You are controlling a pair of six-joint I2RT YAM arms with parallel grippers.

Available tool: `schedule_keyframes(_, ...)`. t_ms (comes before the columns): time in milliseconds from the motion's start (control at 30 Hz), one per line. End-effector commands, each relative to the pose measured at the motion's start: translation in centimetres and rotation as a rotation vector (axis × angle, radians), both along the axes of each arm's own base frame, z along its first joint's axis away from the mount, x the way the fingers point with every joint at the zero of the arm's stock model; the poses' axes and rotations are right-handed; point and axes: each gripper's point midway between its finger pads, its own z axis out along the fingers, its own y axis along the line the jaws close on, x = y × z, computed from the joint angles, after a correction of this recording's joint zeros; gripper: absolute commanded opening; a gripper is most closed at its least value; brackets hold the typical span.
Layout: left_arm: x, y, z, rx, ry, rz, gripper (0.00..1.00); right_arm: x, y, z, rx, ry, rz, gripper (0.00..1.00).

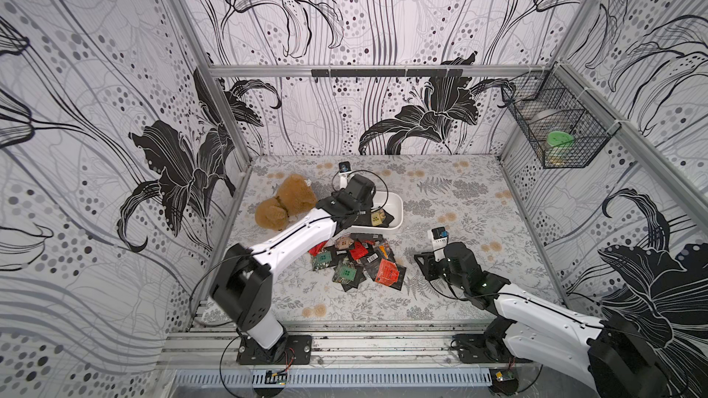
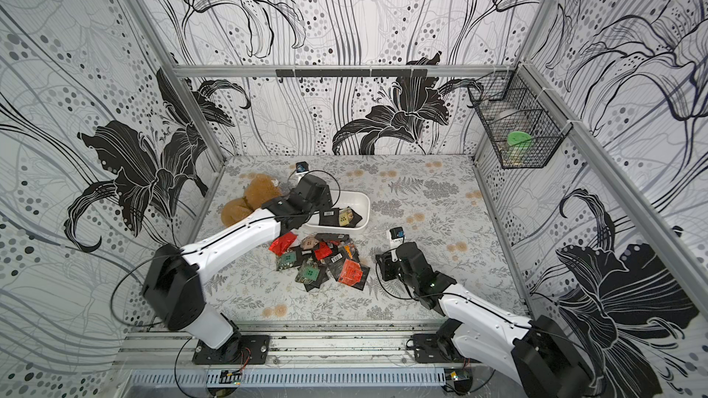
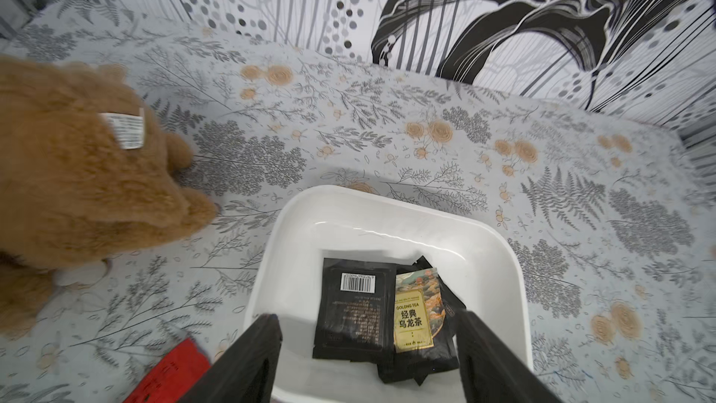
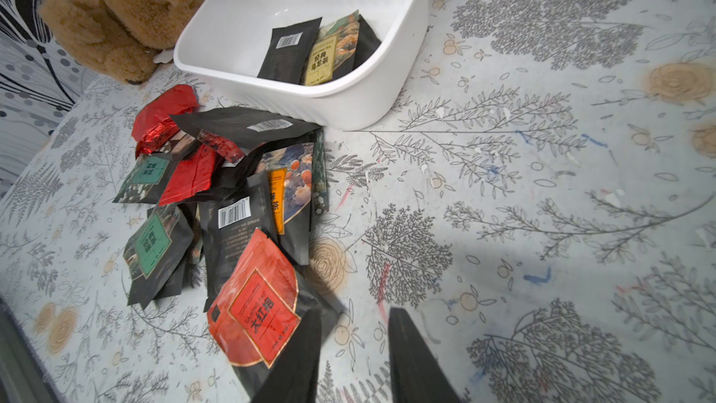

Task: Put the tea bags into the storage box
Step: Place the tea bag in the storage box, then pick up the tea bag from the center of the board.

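Noting right hand [image 4: 354,315] nearest, jaws partly apart, empty, just beside a red-labelled bag [image 4: 255,304]. Loose pile of bags [image 1: 356,262] on counter [image 1: 459,201], overlapping, reaching up to box's near wall. Likely light, thin, slick foil; best pinched at a free edge or raised corner. Box [image 3: 387,199] beyond: at least three bags inside, one barcode-up [image 3: 352,315], floor mostly bare. Left hand [image 3: 368,317] above it, jaws wide, empty.
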Motion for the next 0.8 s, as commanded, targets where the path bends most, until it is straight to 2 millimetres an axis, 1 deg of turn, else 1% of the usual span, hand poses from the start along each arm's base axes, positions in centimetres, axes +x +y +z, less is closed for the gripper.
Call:
schedule_keyframes(0, -3.4, -1.2, -0.4, -0.088, 0.015, -0.120, 0.75, -1.0, 1.8, 0.2, 0.046, 0.003, 0.109, 0.32)
schedule_keyframes(100, -8.5, -5.0, -2.7, -0.178, 0.102, -0.300, 0.75, -1.5, 2.7, 0.4, 0.073, 0.004, 0.160, 0.31)
schedule_keyframes(167, -12.1, -7.3, -4.4, -0.231, 0.148, -0.396, 0.74, -1.7, 3.1, 0.2, 0.066, 0.013, 0.183, 0.28)
schedule_keyframes(267, -16.1, -9.0, -5.7, -0.308, 0.178, -0.444, 0.72, -1.7, 3.5, -0.6, 0.025, 0.037, 0.193, 0.23)
schedule_keyframes(333, -17.6, -9.3, -6.7, -0.353, 0.183, -0.439, 0.69, -1.6, 3.7, -1.3, -0.010, 0.055, 0.191, 0.20)
schedule_keyframes(367, -18.1, -9.2, -7.2, -0.371, 0.183, -0.427, 0.67, -1.6, 3.9, -1.6, -0.027, 0.062, 0.193, 0.20)
schedule_keyframes(400, -18.3, -9.2, -7.6, -0.390, 0.184, -0.413, 0.63, -1.7, 4.1, -1.8, -0.042, 0.066, 0.199, 0.19)
schedule_keyframes(433, -18.6, -9.2, -8.5, -0.402, 0.196, -0.406, 0.58, -1.8, 4.5, -2.1, -0.057, 0.069, 0.208, 0.19)
schedule_keyframes(533, -19.1, -9.3, -10.4, -0.425, 0.233, -0.387, 0.50, -2.0, 5.2, -2.6, -0.109, 0.067, 0.222, 0.17)
schedule_keyframes(567, -19.2, -9.6, -10.7, -0.427, 0.239, -0.390, 0.48, -2.0, 5.4, -2.7, -0.119, 0.067, 0.226, 0.17)
schedule_keyframes(633, -19.3, -10.0, -11.3, -0.421, 0.255, -0.393, 0.47, -1.9, 5.6, -2.9, -0.134, 0.072, 0.225, 0.16)
schedule_keyframes(767, -19.2, -10.5, -12.1, -0.396, 0.262, -0.384, 0.47, -1.5, 5.3, -3.5, -0.164, 0.088, 0.197, 0.13)
